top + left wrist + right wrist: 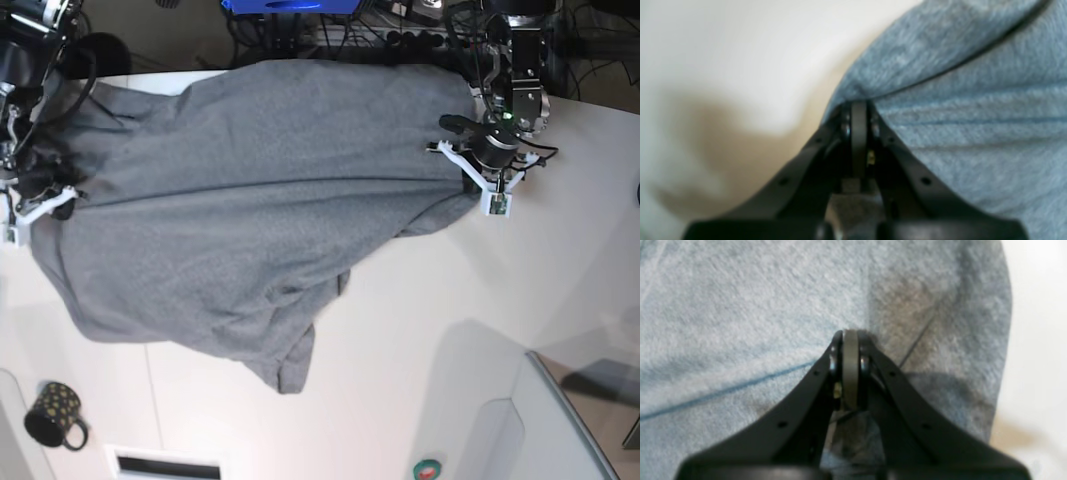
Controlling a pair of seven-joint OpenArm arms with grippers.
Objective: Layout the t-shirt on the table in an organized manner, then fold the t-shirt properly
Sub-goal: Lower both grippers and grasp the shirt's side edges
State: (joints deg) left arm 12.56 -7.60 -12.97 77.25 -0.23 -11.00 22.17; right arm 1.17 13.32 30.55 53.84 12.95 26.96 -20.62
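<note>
The heather-grey t-shirt [250,200] is spread wide across the white table [450,330], pulled taut along a line between my two arms, and its lower part hangs in loose folds toward the front. My left gripper [470,185] is at the shirt's right end in the base view. In the left wrist view, this left gripper [858,104] is shut on the edge of the t-shirt [973,116]. My right gripper [60,195] is at the shirt's left end. The right wrist view shows the right gripper [850,332] shut on the t-shirt [740,323].
A black dotted mug [55,415] stands near the front left corner. A slot [165,465] and a small round button [427,468] sit at the front edge. A raised white panel [570,420] is at the front right. Cables [330,25] lie behind the table.
</note>
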